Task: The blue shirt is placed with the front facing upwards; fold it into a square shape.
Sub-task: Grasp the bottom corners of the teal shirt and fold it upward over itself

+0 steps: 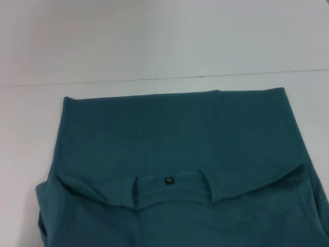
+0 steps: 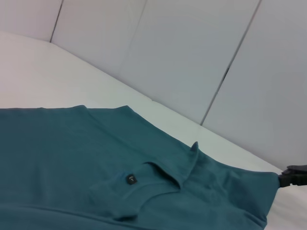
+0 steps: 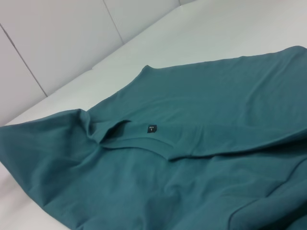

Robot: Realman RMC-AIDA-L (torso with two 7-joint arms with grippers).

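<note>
Teal-blue cotton fills most of every view: the blue shirt (image 1: 175, 139) lies spread on a white table (image 1: 31, 134), reaching from near the table's far edge down to the nearest part of the head view. Its far edge runs straight across as a neat fold line. Nearer the robot the collar (image 1: 172, 198) opens toward the camera, showing the small dark neck label (image 1: 169, 180) just inside the neckline. On either side of the collar the shoulder cloth is raised and creased, forming soft ridges that slope outward to the left and right. No lettering shows on the visible cloth.

Neither arm appears in the head view. In the left wrist view a dark gripper (image 2: 293, 176) sits at the far corner of the shirt (image 2: 72, 158), touching or just beside the cloth's edge; from its position it looks to be the right gripper, but only a small part shows, and its fingers are closed, most likely on the fabric. The left gripper does not show in any view.

From the right wrist view the shirt (image 3: 216, 105) lies rumpled nearest the camera, with the label (image 3: 151, 128) at the neckline and white table (image 3: 230, 33) beyond. Pale wall panels (image 2: 192, 52) stand behind the table.
</note>
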